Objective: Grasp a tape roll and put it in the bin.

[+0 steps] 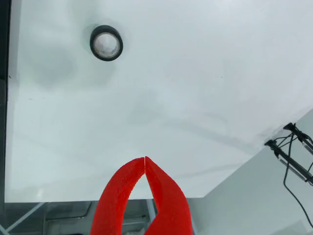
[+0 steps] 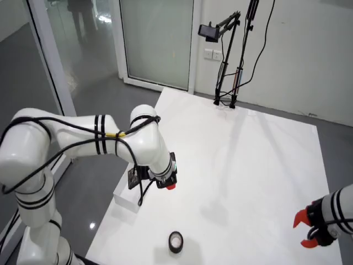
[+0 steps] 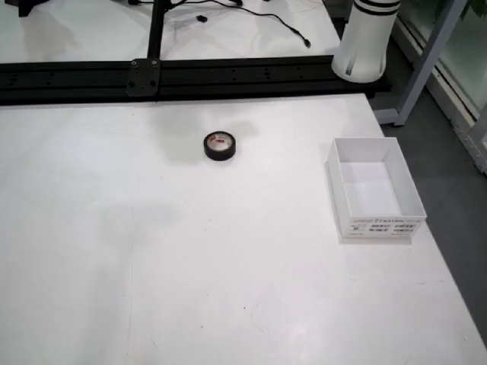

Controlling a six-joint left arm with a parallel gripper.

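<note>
While the red jaws [image 1: 145, 159] meet at their tips, holding nothing, the black tape roll [image 1: 106, 43] lies flat on the white desk [image 1: 195, 88], far and to the left in the gripper's view. Overhead, the white bin [image 3: 375, 190] sits well right of the roll.

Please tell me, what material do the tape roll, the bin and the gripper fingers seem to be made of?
Tape roll: black glossy plastic tape, likely vinyl, around a pale core. Bin: white, thin flat walls with a printed label, probably cardboard or plastic. Gripper fingers: matte red plastic with fine grain, possibly 3D-printed.
</note>
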